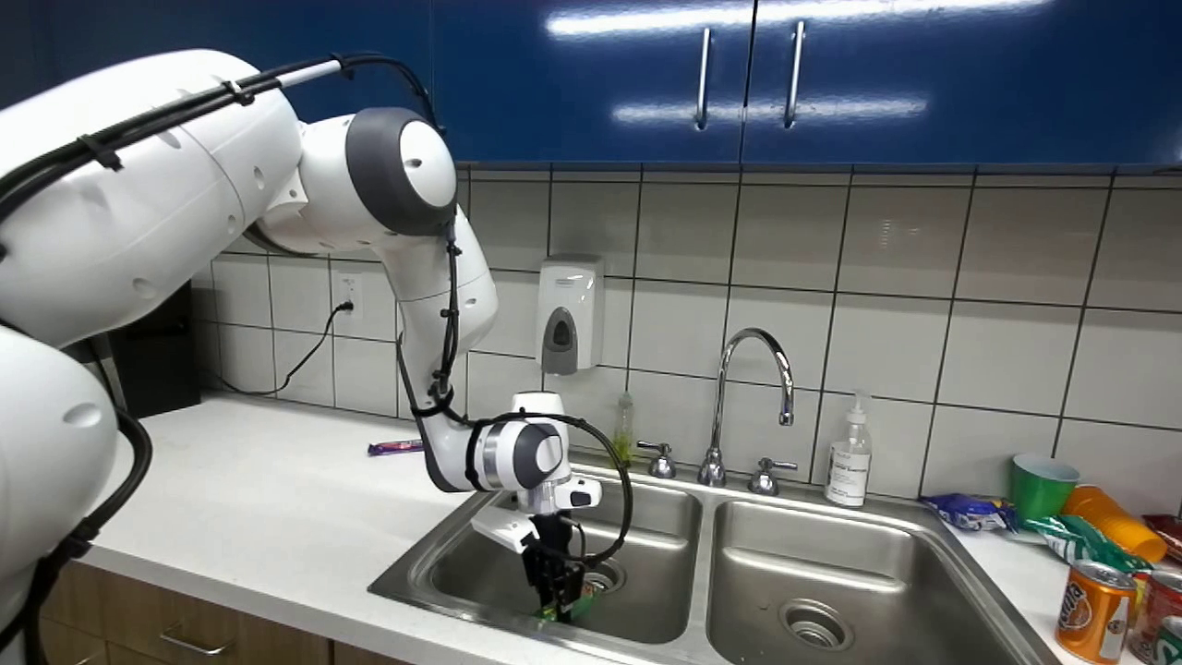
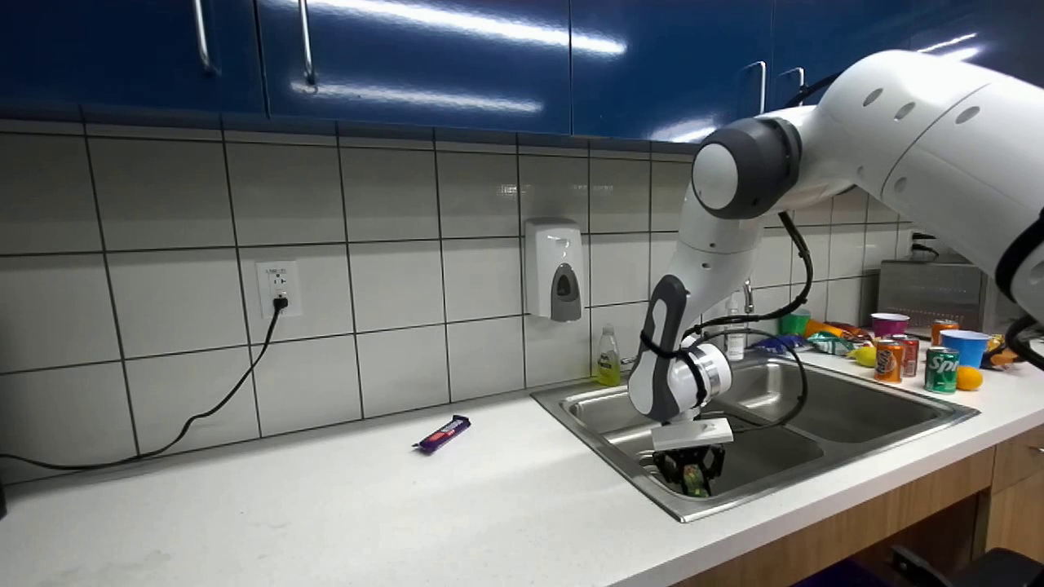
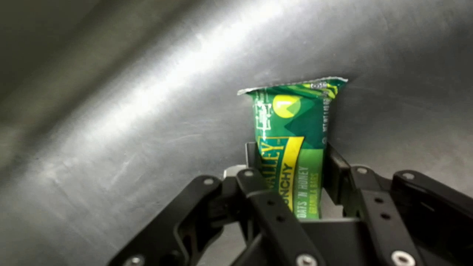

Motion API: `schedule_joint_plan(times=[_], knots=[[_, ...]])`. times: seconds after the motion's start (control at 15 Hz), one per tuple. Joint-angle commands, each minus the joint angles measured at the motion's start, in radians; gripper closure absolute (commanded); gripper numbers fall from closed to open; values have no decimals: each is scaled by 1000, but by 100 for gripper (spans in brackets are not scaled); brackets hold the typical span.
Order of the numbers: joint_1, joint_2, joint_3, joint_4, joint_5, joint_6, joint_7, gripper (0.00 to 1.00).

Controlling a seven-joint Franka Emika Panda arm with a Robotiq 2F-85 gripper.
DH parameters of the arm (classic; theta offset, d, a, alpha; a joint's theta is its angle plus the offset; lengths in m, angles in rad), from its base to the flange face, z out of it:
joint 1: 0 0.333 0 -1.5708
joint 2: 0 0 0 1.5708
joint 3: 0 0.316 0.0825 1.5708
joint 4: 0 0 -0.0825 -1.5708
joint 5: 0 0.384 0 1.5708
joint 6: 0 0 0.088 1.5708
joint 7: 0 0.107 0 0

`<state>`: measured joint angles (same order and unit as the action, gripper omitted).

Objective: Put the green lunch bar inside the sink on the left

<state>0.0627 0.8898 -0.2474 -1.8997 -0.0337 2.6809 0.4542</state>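
Note:
The green granola bar has a green and yellow wrapper. In the wrist view my gripper has its fingers against both long sides of the bar, and the bar's lower end is hidden by the gripper. In both exterior views the gripper points down into the left sink basin, low near its front edge. The bar shows at the fingertips in both exterior views. Whether the bar rests on the basin floor is hard to tell.
A divider separates the right basin. The faucet and handles stand behind. A purple bar lies on the counter. A sanitizer bottle, cups, snack bags and cans are right of the sink. A yellow-green bottle stands behind.

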Motion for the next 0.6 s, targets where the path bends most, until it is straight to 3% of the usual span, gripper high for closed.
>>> schedule_joint_plan(times=[0.0,0.07,0.13,0.2,0.47,0.53], knots=[[-10,44,-2,62,25,-10,-20,83],[-8,44,-4,67,24,-17,-19,77],[-9,47,-5,73,25,-17,-18,33],[-6,46,-9,75,25,-18,-14,32],[21,-14,-31,36,18,-25,-2,3],[28,-35,-33,21,16,-25,-1,0]])
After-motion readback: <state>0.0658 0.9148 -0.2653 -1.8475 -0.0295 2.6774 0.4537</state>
